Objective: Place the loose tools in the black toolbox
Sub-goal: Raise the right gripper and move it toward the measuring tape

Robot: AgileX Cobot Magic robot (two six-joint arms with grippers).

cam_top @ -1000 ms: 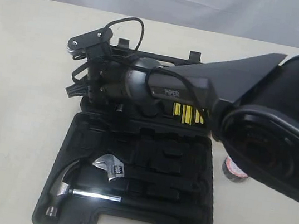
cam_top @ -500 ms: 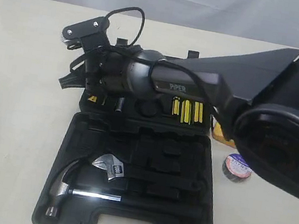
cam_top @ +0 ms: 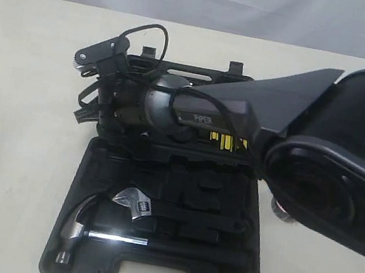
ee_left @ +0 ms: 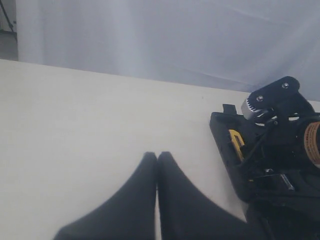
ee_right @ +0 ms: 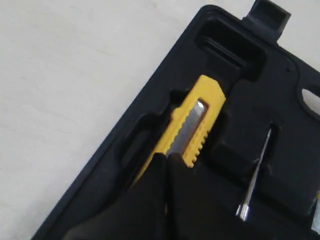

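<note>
**Knife in its slot, both sets of fingers closed**

Your right fingers point(ee_right: 142, 200) are pinched fully together. Their tips meet right at the side of the yellow-black utility knife point(ee_right: 192, 127), with nothing between them. The knife lies flat in a moulded recess of the large black plastic toolbox point(ee_right: 240, 100), close to its outer wall. In the exterior view your right arm point(cam_top: 241, 111) reaches to the upper left of the open case and hides the knife. Lower left in that frame, the near half holds a silver claw hammer point(cam_top: 112, 237) and a silver adjustable wrench point(cam_top: 132, 204). Yellow-black screwdriver handles point(cam_top: 226, 141) peek out under the arm. Your left fingers point(ee_left: 132, 200) are closed too, empty, over the bare cream surface point(ee_left: 75, 125) beside the case.
</note>
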